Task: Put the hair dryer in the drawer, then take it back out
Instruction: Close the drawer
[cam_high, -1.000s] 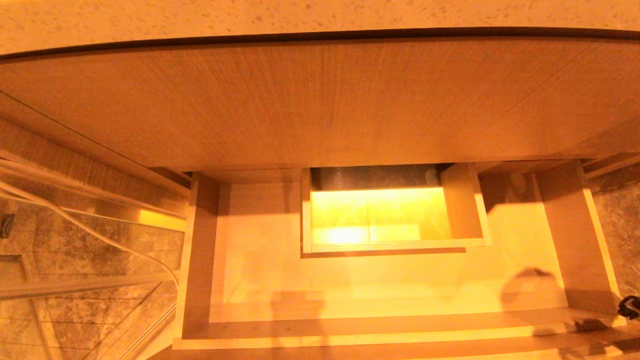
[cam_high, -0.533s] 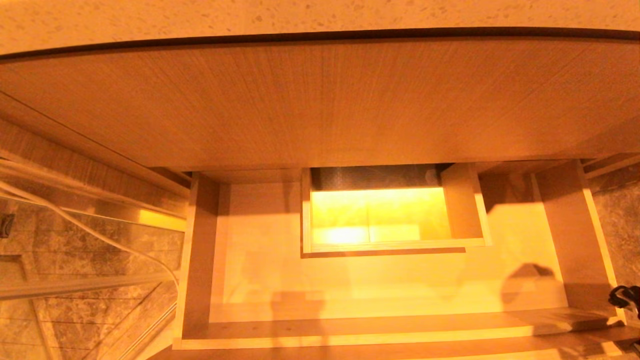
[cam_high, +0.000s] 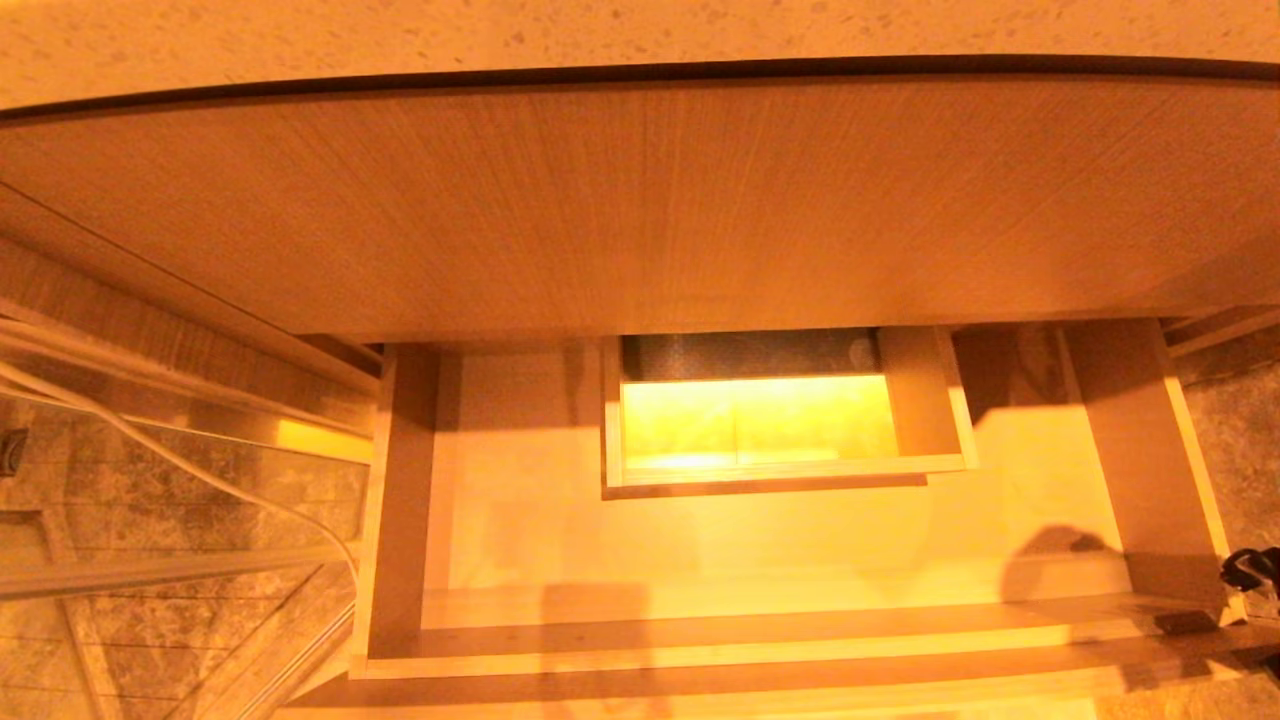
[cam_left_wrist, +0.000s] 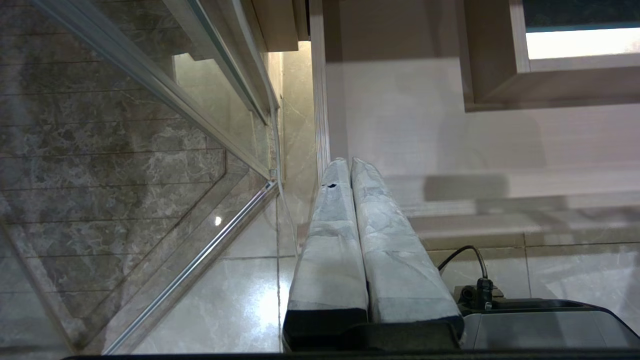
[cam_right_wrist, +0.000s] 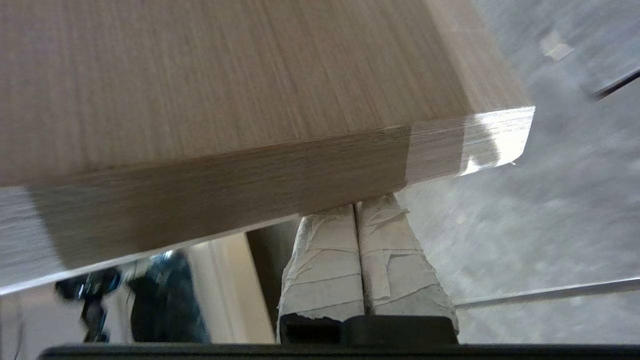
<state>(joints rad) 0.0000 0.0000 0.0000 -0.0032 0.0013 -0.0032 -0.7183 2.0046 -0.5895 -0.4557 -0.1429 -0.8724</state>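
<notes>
The wide, shallow light wood-grain drawer stands pulled out under the taller wood-grain panel, w/ a boxed rectangular cut-out in its floor; marble floor tiles and a white cable lie to the robot's left. Right gripper, taped fingers pressed together and empty, sits against the drawer front's underside near its right corner. Left gripper, fingers together, hangs by the drawer's left side. No hair dryer visible in any view

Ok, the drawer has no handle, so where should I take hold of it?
Probably the drawer front's top edge, pinched from above near its right end: the board is thin and straight, with open space behind it for a finger. The right gripper, shut, is at that corner.
</notes>
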